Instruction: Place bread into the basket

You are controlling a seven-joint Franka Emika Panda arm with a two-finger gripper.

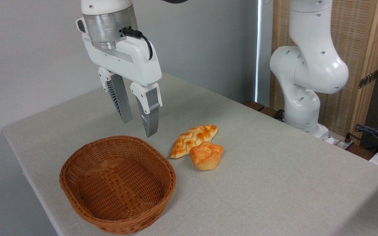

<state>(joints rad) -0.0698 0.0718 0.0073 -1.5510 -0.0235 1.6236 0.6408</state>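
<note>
The bread [193, 139], a long braided golden loaf with browned ridges, lies flat on the table near its middle. The basket [77, 160], oval brown wicker with a thick rim, stands at the front left with nothing inside. My gripper [138, 128] hangs open in the air above the basket's far rim, to the left of the loaf and well clear of it. Nothing sits between its grey ribbed fingers [151, 116].
A small round orange muffin-shaped bun [206, 155] touches the loaf's front right side. The arm's white base [302, 98] stands at the table's back right edge. Cables [372, 134] lie off the table at far right. The grey tablecloth [274, 183] covers the table.
</note>
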